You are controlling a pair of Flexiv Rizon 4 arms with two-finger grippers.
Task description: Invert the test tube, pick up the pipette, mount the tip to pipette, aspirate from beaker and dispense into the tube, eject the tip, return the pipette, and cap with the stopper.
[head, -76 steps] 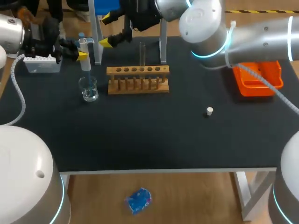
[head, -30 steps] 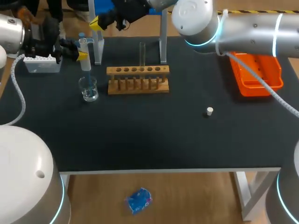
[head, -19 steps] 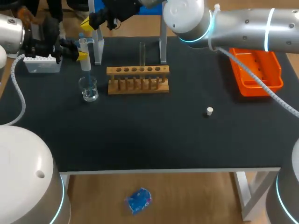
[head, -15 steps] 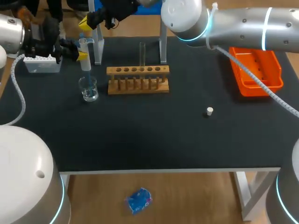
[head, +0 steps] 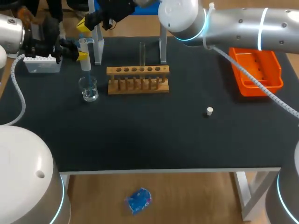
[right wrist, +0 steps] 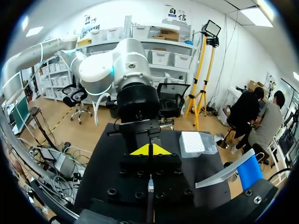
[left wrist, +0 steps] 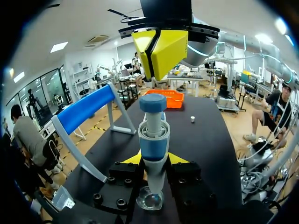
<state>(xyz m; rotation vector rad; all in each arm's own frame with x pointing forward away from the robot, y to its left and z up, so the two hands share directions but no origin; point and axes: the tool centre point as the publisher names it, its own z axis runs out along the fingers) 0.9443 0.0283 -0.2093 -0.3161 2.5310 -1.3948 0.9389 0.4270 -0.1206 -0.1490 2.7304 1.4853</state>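
left gripper clamps the pipette upright over the beaker, near the table's back-left corner. right gripper, pinched empty, hangs above, likely to press the plunger.

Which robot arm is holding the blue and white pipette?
The left arm: its jaws clamp the pipette over the beaker. The right arm holds nothing; its yellow jaws are shut, just above the pipette's top.

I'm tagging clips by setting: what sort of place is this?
Probably a robotics lab's mock chemistry bench: a wooden test tube rack and a glass beaker on a black table, a pipette in the left hand.
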